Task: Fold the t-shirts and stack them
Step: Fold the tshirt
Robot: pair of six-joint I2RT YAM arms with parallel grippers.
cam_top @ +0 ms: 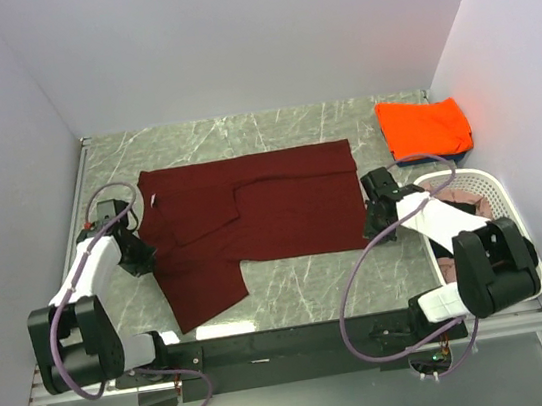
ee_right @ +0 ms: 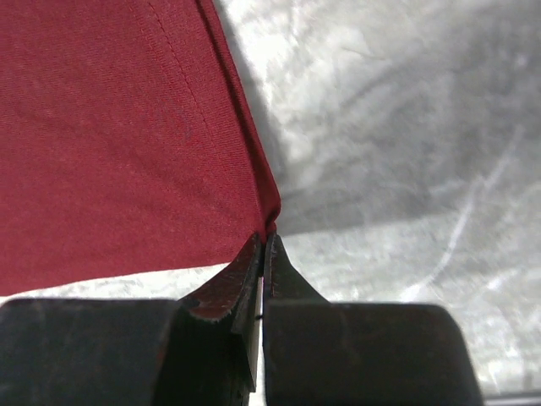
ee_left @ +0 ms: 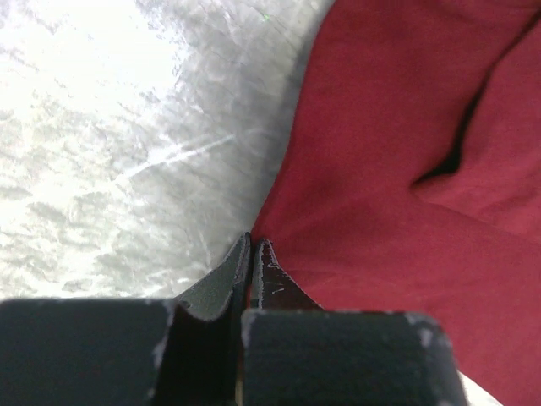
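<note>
Maroon t-shirt (cam_top: 253,221): lay spread over the middle of the desk (cam_top: 303,289), mostly flat, with one overlapping layer creased across it and a flap reaching toward 7 o'clock.
Left gripper (ee_left: 252,245): sat at the shirt's 9 o'clock edge. Its fingers were pressed together with no gap, and the cloth's border ran in between the tips, so it was pinching the maroon t-shirt.
Right gripper (ee_right: 265,241): sat at the shirt's 4 o'clock corner. Its fingers were clamped together on the hemmed corner of the same shirt, and the cloth rose taut from the tips.
Orange t-shirt (cam_top: 424,126): lay folded at the desk's 1 o'clock corner, well apart from the maroon one.
Dark blue t-shirt (cam_top: 436,155): showed only as a thin edge under the orange one.
White basket (cam_top: 508,192): stood at 4 o'clock, just beside the right arm, with pale pink cloth (cam_top: 447,267) showing inside.
</note>
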